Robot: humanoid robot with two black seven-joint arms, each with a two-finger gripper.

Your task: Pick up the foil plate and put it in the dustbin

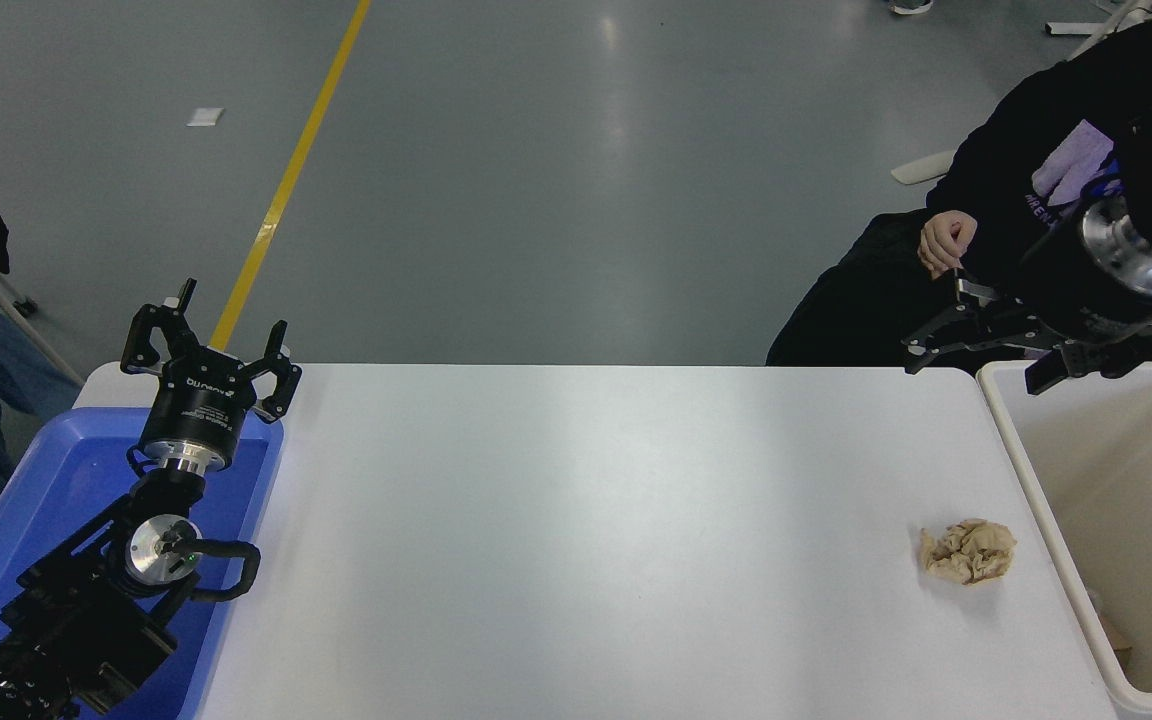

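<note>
The foil plate is out of view. The dustbin [1011, 440], a cream-white bin with a thick rim and beige inside, stands at the table's right end. My right gripper [976, 368] hangs open above the bin's far left corner and the table's far right corner, with nothing between its fingers. My left gripper [224, 325] is parked open at the lower left, above the blue tray.
A small crumpled tan paper ball [969, 551] lies on the white table [596, 520] near the bin. A shallow blue tray [56, 470] sits under the left arm. A person in black [996, 200] sits at the far right, with a hand [944, 245] just behind my right gripper.
</note>
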